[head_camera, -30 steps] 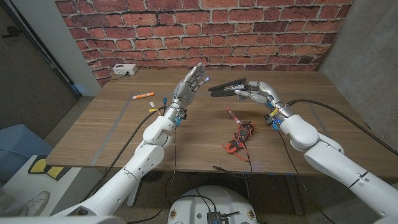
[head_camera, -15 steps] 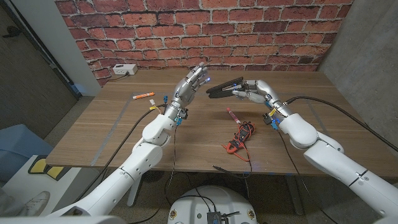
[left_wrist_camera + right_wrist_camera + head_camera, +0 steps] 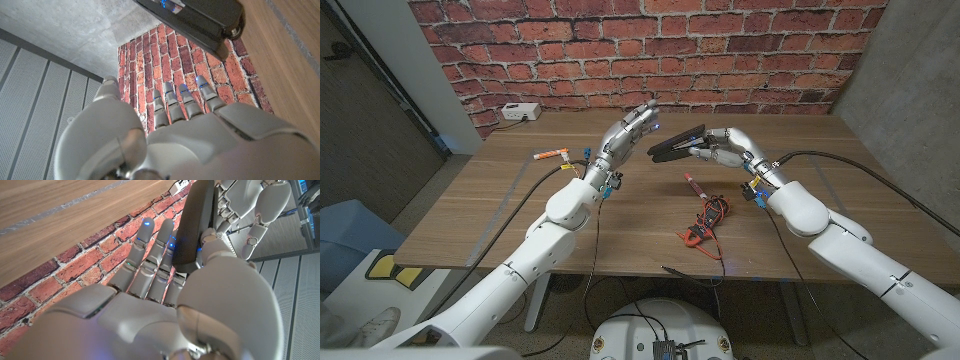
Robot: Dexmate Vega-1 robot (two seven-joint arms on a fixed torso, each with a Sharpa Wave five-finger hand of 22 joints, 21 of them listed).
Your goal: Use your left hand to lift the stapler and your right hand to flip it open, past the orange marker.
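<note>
**Stapler aloft in the wrong hand as the handover nears**

You are holding the stapler (image 3: 678, 144) up off the wooden table (image 3: 620, 215) in your right hand (image 3: 725, 146), thumb and fingers clasped around its right-hand end. Your left hand (image 3: 628, 135) is standing just beside the stapler's free end, fingers released and spread, gripping nothing; whether the fingertips are touching the stapler cannot be told. In the left wrist view the stapler's (image 3: 195, 20) black end is hanging just beyond that hand's fingertips (image 3: 182, 92).

The risk is in the handover. Only one end is being gripped, so if your right hand lets go before the left has closed around the body, the stapler is likely to tip and fall to the table. A nudge from the spread left fingers could also twist it in the right hand's clasp.

The stapler's long axis is lying roughly level, across the table, its free end pointing at the left hand. The orange marker (image 3: 551, 154) is lying on the table, well to the left of the stapler.
</note>
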